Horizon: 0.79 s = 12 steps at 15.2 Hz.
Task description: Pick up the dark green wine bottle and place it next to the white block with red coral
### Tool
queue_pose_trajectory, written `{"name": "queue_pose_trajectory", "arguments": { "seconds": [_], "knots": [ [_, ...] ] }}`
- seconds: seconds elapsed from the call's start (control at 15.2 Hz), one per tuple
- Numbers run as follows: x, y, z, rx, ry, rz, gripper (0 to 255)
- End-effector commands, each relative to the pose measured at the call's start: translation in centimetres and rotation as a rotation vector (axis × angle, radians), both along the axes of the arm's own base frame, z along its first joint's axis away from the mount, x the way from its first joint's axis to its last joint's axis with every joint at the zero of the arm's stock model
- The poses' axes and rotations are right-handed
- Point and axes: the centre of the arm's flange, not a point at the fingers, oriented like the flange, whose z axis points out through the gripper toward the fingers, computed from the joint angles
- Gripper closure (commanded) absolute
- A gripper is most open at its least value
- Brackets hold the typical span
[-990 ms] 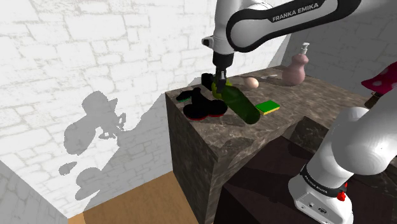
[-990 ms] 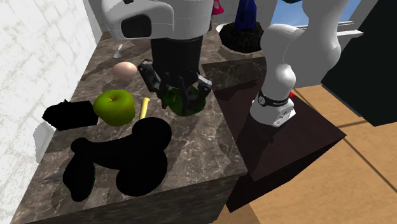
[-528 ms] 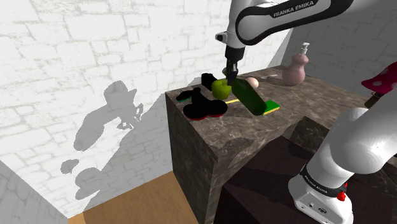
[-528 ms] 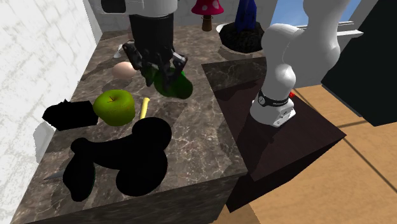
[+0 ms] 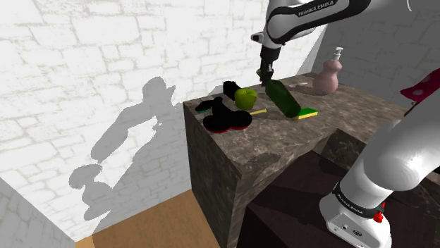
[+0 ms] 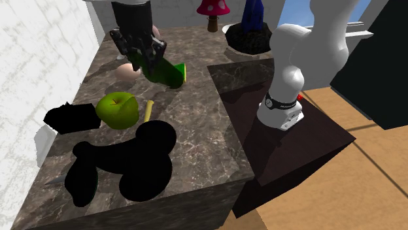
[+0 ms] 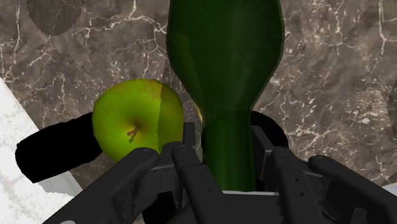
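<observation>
Marble counter (image 5: 296,139) beneath; hand (image 7: 224,156) clamped on neck of green bottle (image 7: 222,51), body slanting downward.

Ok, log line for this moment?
wine bottle: tilted, over counter | gripper: shut on its neck | green apple: on counter | placement: pending

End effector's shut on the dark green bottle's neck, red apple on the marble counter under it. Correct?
No: the round apple is green, not red; the wrist view shows it. Otherwise right: the black end effector is shut on the neck of the dark green wine bottle, over the dark marbled counter.
</observation>
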Motion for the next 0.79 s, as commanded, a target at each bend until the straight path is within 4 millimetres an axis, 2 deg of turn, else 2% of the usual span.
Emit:
{"name": "queue_pose_trajectory", "arguments": {
  "seconds": [0.0,0.73],
  "knots": [
    [0.3,-2.7,0.1,-0.001,0.001,0.001,255],
    [3.6,-16.8,0.1,-0.001,0.001,0.001,255]
  ]
}}
